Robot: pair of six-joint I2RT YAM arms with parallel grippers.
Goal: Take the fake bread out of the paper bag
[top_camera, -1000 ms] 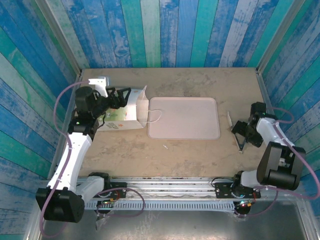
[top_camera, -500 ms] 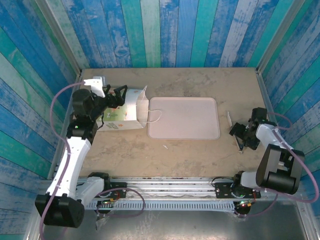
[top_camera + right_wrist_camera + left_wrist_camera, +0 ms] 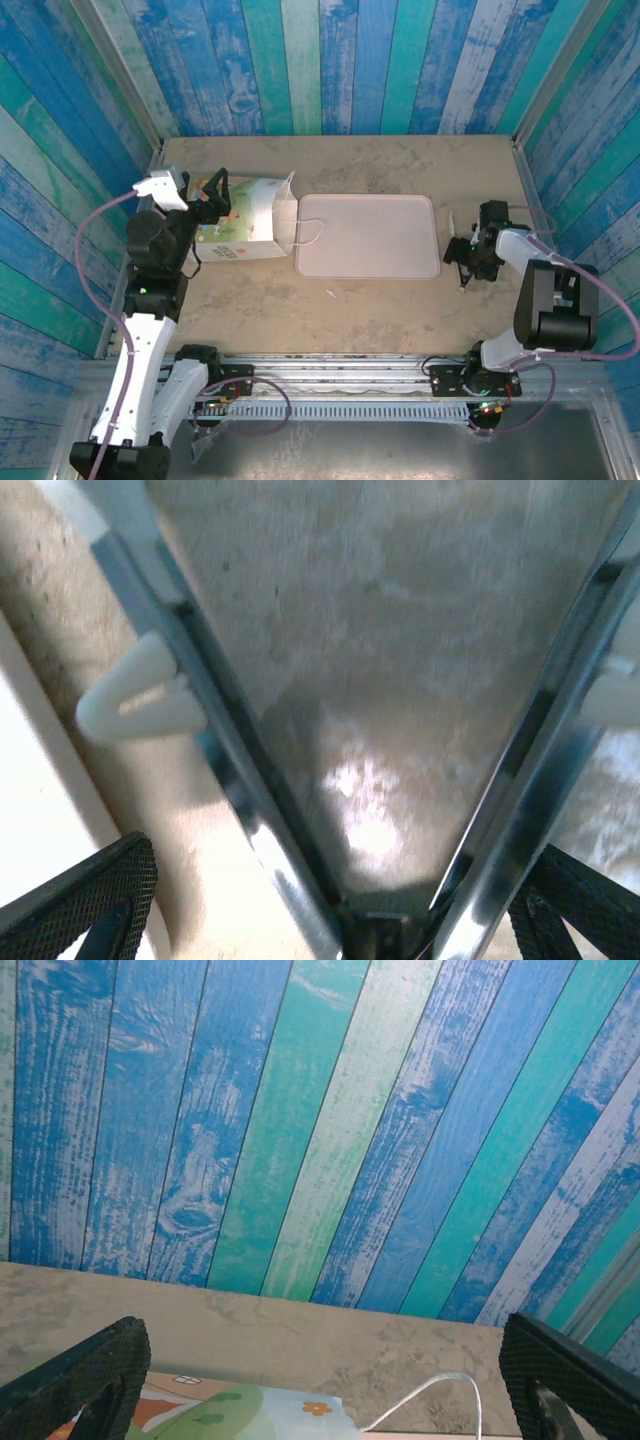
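Note:
The white paper bag (image 3: 248, 222) with its green and orange print lies on its side at the table's left, mouth and cord handles (image 3: 310, 232) toward the tray. My left gripper (image 3: 222, 198) hovers open over the bag's closed end. In the left wrist view its fingertips (image 3: 95, 1370) frame the printed bag top (image 3: 230, 1410) and a cord handle (image 3: 430, 1390). My right gripper (image 3: 463, 258) is low at the right, open, its fingers (image 3: 85, 905) straddling the hinge end of metal tongs (image 3: 250, 810). The fake bread is hidden.
A flat pale pink tray (image 3: 368, 236) lies in the middle of the table, between the bag and the tongs (image 3: 461, 283). Painted plank walls close the table at the back and both sides.
My left arm has moved up and to the left, its gripper still over the bag's end. My right gripper has swung left and come down over the tongs.

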